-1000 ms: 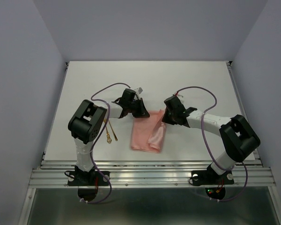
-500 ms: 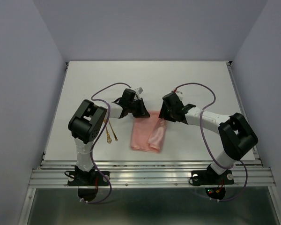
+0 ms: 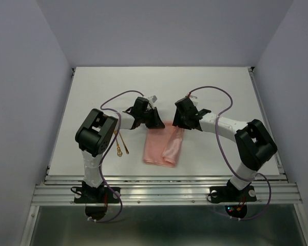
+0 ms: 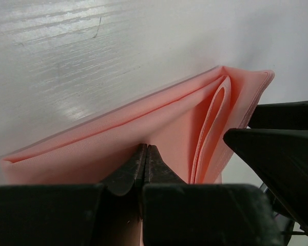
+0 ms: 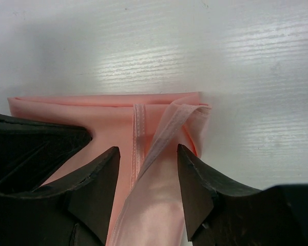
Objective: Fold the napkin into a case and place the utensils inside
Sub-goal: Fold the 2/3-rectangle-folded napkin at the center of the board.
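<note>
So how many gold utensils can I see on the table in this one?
2. Both utensils lie side by side on the table, left of the napkin, close against the left arm, which may cover part of them.

A: What carries everything here?

B: A white table (image 3: 220, 87), its top faintly glossy and finely streaked in the wrist views.

A: And what lies on it?

B: The napkin (image 3: 155, 148), salmon-pink, folded into a layered oblong. Its far edge sits at the fingertips: the left gripper (image 3: 156, 122) is near the middle and the right gripper (image 3: 177, 125) at the far right, where a loose fold rises off the cloth. From both grippers the cloth runs back toward the arm bases.

A: Anything else?

B: The utensils (image 3: 120, 146) – two thin gold pieces, side by side on bare table. They lie left of the left gripper and nearer the bases, apart from the napkin, with their rounded heads at the near end.
</note>
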You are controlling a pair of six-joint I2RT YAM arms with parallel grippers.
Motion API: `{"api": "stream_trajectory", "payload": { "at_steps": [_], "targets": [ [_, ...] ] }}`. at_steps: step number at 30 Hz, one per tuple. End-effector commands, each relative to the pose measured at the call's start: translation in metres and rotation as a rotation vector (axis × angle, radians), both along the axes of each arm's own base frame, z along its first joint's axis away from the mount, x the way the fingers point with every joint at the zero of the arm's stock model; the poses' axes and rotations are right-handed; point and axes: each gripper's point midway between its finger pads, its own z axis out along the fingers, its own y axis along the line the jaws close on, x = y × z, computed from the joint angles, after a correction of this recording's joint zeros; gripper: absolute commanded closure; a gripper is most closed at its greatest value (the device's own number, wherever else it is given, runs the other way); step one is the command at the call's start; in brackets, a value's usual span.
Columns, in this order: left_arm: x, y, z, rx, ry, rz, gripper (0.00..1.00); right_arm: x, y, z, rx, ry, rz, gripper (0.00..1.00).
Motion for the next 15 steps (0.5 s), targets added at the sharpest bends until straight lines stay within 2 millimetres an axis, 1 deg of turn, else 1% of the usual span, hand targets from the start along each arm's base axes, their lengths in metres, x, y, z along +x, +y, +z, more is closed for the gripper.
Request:
{"api": "stream_trajectory", "payload": {
  "at_steps": [1,3,5,6,7,8,9,10,11,12,13,15],
  "targets": [
    [-0.01,0.006,-0.02,0.064,0.033,-0.018,1.0,0.011,-0.004,0.004,-0.055,-0.013,0.006,0.46],
    [-0.01,0.006,-0.021,0.066,0.034,-0.017,1.0,0.014,-0.003,0.006,-0.061,-0.019,0.012,0.48],
    [-0.009,0.006,-0.021,0.064,0.033,-0.018,1.0,0.016,-0.007,0.001,-0.1,-0.01,0.008,0.5],
    [-0.009,0.006,-0.021,0.064,0.033,-0.018,1.0,0.018,-0.003,0.004,-0.109,-0.016,0.014,0.5],
    [-0.009,0.006,-0.022,0.066,0.035,-0.019,1.0,0.021,-0.007,0.004,-0.135,-0.023,0.004,0.51],
    [-0.01,0.006,-0.022,0.067,0.034,-0.02,1.0,0.018,-0.008,-0.002,-0.169,-0.005,0.012,0.53],
    [-0.01,0.006,-0.023,0.068,0.037,-0.02,1.0,0.021,-0.007,0.0,-0.19,-0.018,0.002,0.54],
    [-0.01,0.006,-0.023,0.069,0.036,-0.019,1.0,0.019,-0.011,-0.005,-0.218,-0.001,0.001,0.56],
    [-0.01,0.006,-0.023,0.069,0.036,-0.019,1.0,0.021,-0.012,-0.003,-0.227,-0.005,-0.002,0.56],
    [-0.009,0.006,-0.022,0.069,0.035,-0.019,1.0,0.02,-0.008,-0.003,-0.238,-0.007,0.007,0.57],
    [-0.009,0.006,-0.022,0.07,0.034,-0.018,1.0,0.021,-0.01,-0.004,-0.254,-0.009,-0.001,0.57],
    [-0.009,0.006,-0.022,0.07,0.036,-0.018,1.0,0.019,-0.009,-0.007,-0.276,-0.001,0.007,0.57]
  ]
}}
